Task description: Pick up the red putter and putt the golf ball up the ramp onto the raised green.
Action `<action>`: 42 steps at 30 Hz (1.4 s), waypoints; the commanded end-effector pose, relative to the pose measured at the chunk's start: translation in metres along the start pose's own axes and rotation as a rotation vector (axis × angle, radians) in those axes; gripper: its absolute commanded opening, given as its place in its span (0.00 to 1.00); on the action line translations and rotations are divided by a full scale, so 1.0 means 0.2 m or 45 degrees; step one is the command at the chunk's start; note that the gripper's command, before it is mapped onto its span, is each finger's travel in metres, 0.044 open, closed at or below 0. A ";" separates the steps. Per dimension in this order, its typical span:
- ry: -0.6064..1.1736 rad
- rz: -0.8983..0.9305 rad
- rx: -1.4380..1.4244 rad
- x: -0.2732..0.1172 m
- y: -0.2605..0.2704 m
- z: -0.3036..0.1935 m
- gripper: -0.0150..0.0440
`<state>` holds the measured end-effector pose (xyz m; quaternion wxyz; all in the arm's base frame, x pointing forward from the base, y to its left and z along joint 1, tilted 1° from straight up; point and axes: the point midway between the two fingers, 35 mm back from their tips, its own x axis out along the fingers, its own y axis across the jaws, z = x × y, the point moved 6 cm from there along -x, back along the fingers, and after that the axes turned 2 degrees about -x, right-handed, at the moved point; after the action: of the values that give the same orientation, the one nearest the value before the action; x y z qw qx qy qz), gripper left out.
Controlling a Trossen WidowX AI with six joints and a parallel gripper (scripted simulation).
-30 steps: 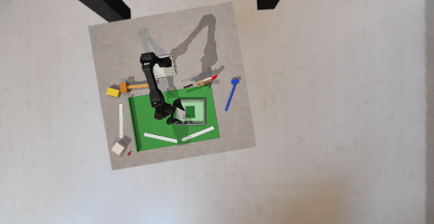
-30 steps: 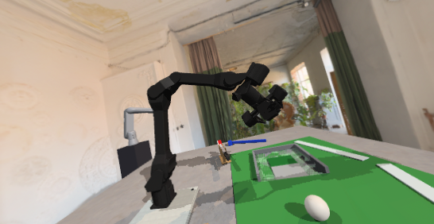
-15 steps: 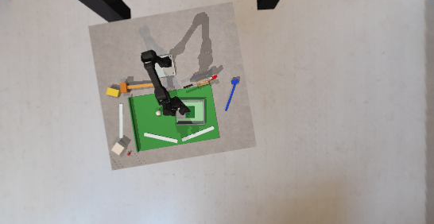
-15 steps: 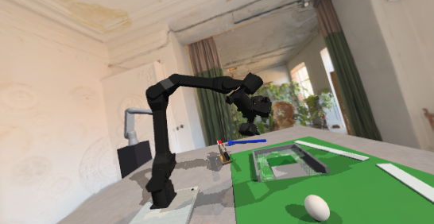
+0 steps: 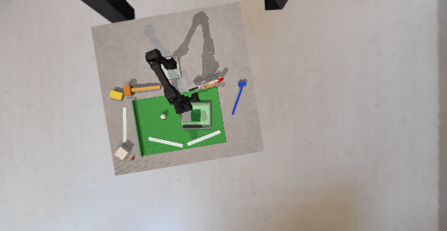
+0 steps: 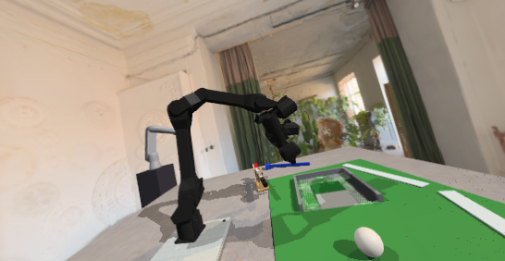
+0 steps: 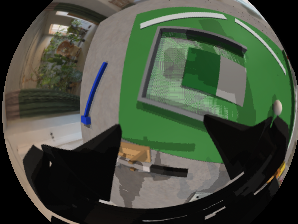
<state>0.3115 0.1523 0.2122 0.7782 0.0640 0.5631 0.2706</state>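
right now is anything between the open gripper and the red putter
Nothing visible blocks it. The open gripper hangs above the mat's back edge, and the red putter lies just beyond that edge on the table. The blue putter lies off to the side.

Through my wrist camera, the tool (image 7: 162, 145) fills the lower half, its two dark fingers spread wide with nothing between them. Beyond them lies the green mat (image 7: 133, 96). At one o'clock sits the raised green (image 7: 196, 70), grey-walled. A blue putter (image 7: 93, 92) lies at nine o'clock on the bench (image 7: 123, 50). The white ball (image 7: 277, 104) shows at three o'clock.
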 end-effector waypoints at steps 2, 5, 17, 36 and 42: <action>0.332 0.010 -1.198 0.03 0.10 -0.31 1.00; 0.389 0.046 -1.431 0.03 0.11 -0.35 1.00; 0.505 0.162 -1.958 0.03 0.12 -0.45 1.00; 0.505 0.162 -1.958 0.11 0.08 -0.49 1.00; 0.505 0.162 -1.958 0.14 0.06 -0.51 1.00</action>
<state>0.2208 0.1563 0.1650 0.4763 -0.5070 0.3396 0.6331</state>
